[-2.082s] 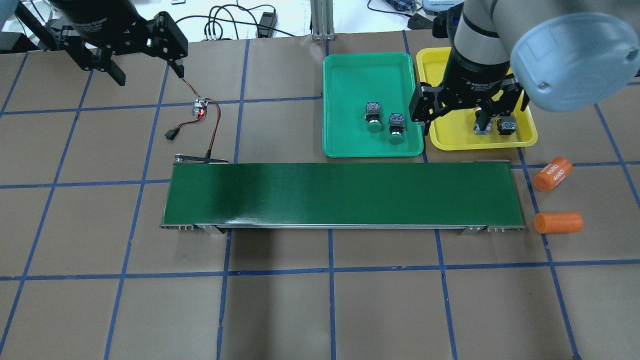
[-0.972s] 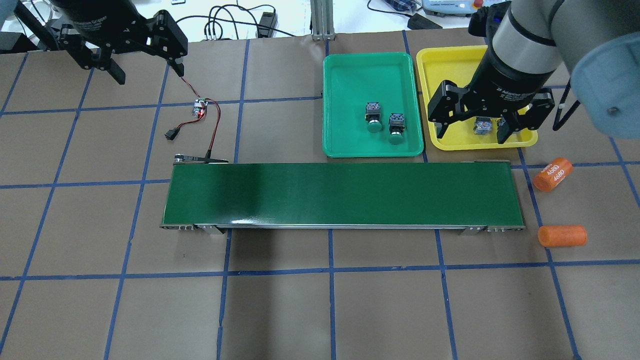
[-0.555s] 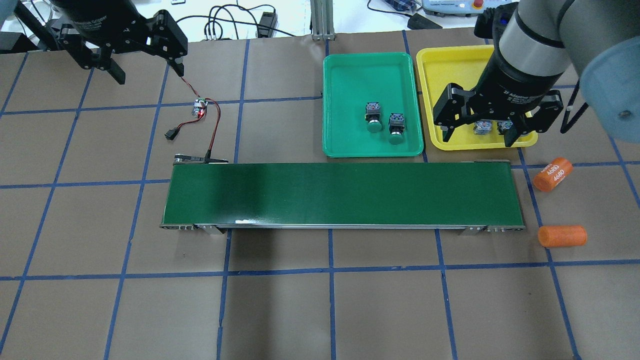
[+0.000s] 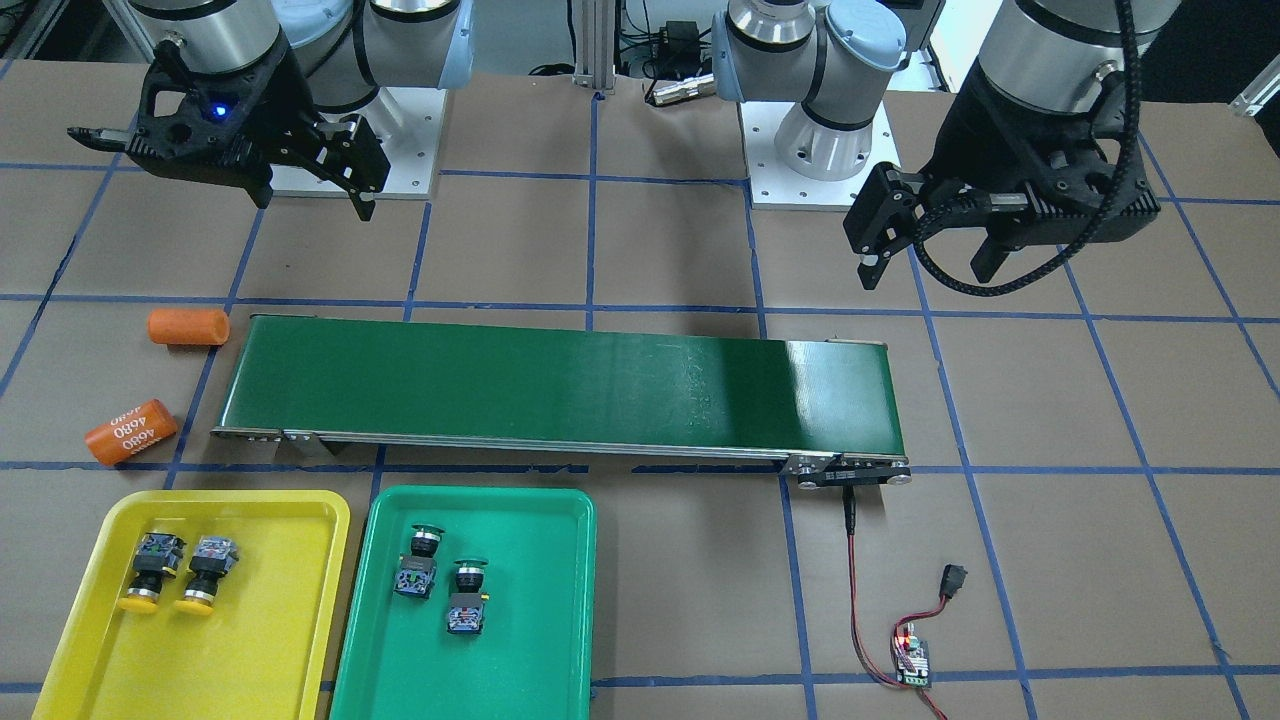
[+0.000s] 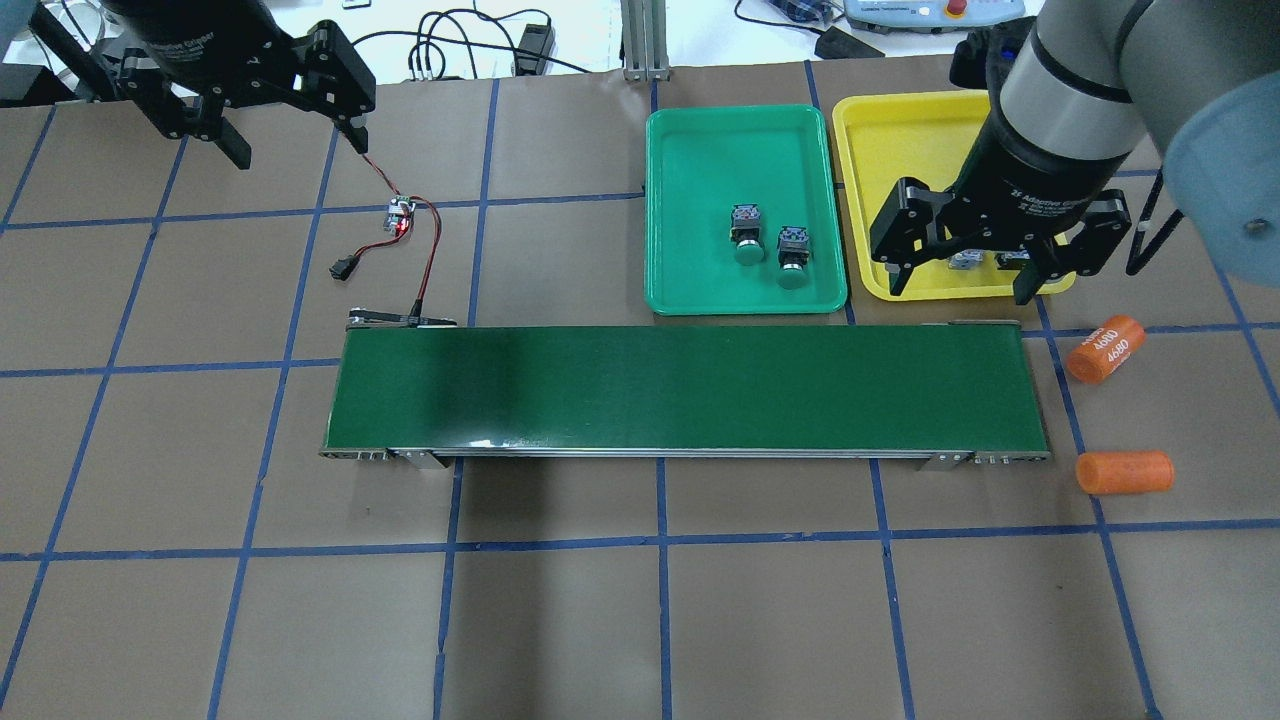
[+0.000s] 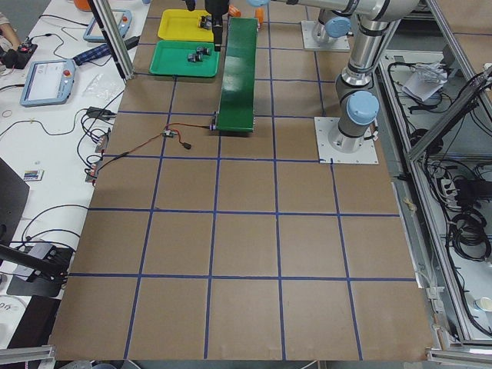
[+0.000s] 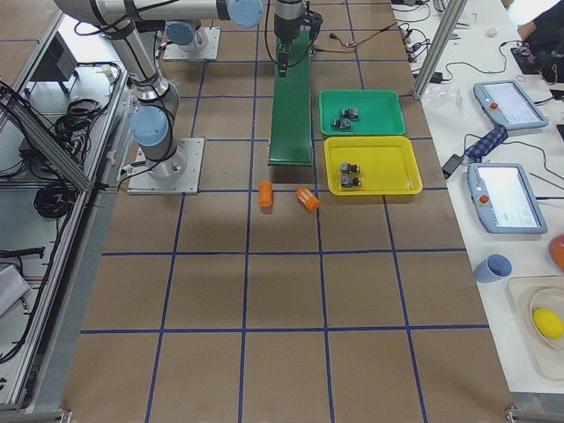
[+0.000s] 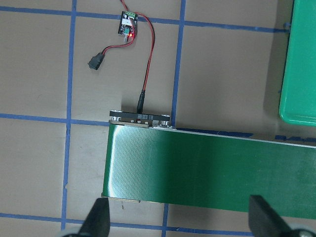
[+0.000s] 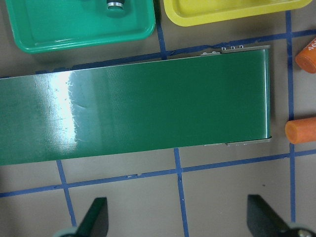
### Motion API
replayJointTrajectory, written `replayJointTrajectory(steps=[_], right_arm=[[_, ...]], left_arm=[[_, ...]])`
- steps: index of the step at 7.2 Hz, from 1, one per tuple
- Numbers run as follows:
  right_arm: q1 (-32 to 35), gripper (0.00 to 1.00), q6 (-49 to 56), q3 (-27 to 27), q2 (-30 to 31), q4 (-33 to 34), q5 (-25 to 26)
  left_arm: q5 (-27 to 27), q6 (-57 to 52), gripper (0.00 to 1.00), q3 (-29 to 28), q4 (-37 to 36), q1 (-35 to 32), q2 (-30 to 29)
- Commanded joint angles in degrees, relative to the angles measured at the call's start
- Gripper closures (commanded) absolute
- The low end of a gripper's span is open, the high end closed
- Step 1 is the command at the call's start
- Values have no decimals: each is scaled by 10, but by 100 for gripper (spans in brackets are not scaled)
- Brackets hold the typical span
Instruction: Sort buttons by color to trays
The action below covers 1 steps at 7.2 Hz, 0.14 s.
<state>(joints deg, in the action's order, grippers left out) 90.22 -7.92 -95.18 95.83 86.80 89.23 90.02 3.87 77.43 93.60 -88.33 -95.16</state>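
The counter [image 5: 640, 620] carries the conveyor belt [image 5: 680, 390], with the green tray [image 5: 700, 150] and yellow tray [image 5: 900, 130] side by side just beyond it for colour separation. The right end effector [image 5: 958, 288] hangs high near the belt's right end, released and empty; the left end effector [image 5: 298, 148], likewise released, hangs near the opposite end. Two green buttons [image 4: 415, 575] lie in the green tray and two yellow buttons [image 4: 152, 565] in the yellow tray, so sorting appears complete.

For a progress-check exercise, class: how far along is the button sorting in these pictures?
Done: both green-capped buttons lie in the green tray, both yellow-capped buttons in the yellow tray. In hand: nothing; the left pincer and right pincer are open and empty. Left: apparently nothing, since no button shows outside the trays.
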Motion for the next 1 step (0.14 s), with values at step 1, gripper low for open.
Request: replayJointTrajectory(steps=[1], right_arm=[[1,0,0,0,1,0,1]], left_arm=[[0,0,0,0,0,0,0]])
